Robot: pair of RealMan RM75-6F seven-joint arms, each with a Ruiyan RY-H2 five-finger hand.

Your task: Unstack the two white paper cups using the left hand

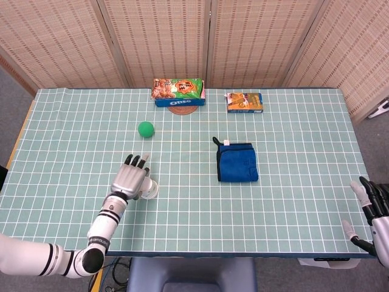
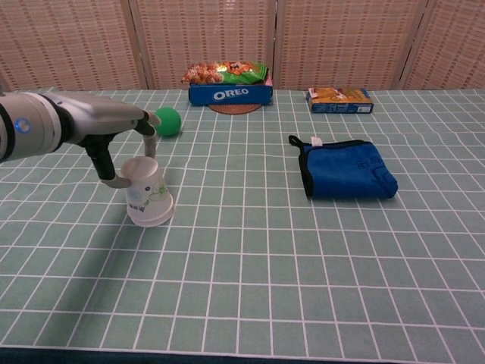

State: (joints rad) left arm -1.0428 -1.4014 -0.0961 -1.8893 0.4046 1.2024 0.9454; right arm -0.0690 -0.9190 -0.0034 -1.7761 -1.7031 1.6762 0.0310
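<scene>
The white paper cups [image 2: 148, 193] stand stacked and upside down on the table, leaning a little; only one outer cup shows. In the head view the stack [image 1: 150, 189] peeks out to the right of my left hand [image 1: 130, 178]. From the chest view my left hand [image 2: 120, 127] reaches in from the left, with one finger [image 2: 148, 140] on the cups' top end and the thumb [image 2: 112, 176] hooked against their left side. My right hand [image 1: 372, 210] hangs off the table's front right corner with fingers spread and nothing in it.
A green ball [image 1: 145, 129] lies behind the cups. An Oreo box [image 1: 178, 91] with a snack bag and an orange box [image 1: 244, 101] sit along the far edge. A folded blue cloth [image 1: 237, 162] lies at mid-table, right of the cups.
</scene>
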